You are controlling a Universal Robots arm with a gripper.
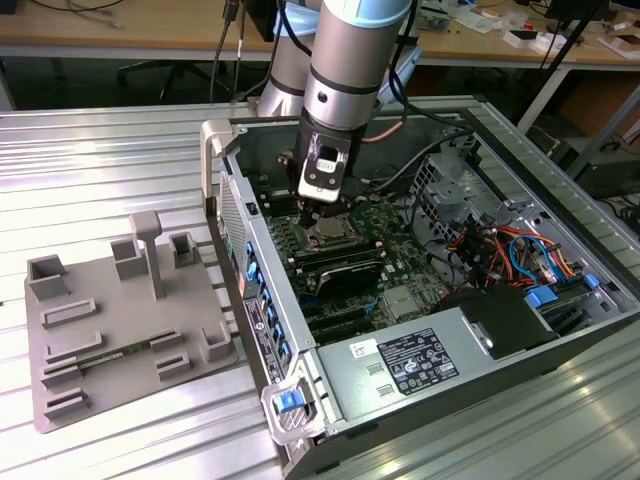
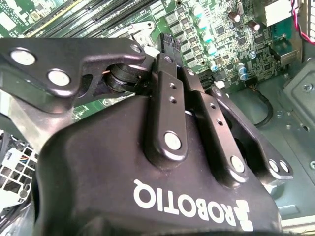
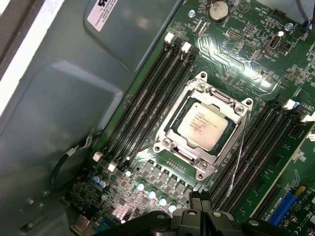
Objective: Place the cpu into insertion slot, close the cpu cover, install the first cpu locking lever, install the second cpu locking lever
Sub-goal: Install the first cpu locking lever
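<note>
The cpu [image 3: 202, 127], a square chip with a silver top, lies flat in the insertion slot [image 3: 199, 172] on the green motherboard. The cpu cover [image 3: 220, 101], a silver frame, lies down around the chip. A thin wire lever [image 3: 240, 147] runs along one side of the socket and another [image 3: 145, 145] pokes out at the opposite side; whether they are latched I cannot tell. My gripper [image 3: 199, 197] hovers just off the socket's edge, fingers shut and empty. In the second wrist view my gripper [image 2: 167, 46] also has its fingers together. In the exterior view my gripper [image 1: 325, 208] hangs just above the socket [image 1: 330, 236].
Long black RAM slots [image 3: 147, 93] flank the socket on both sides. The open computer case [image 1: 262, 330] walls in the board, with a power supply [image 1: 410, 362] in front and bundled cables [image 1: 500, 250] at the exterior view's right. A grey fixture plate [image 1: 120, 330] lies at the exterior view's left.
</note>
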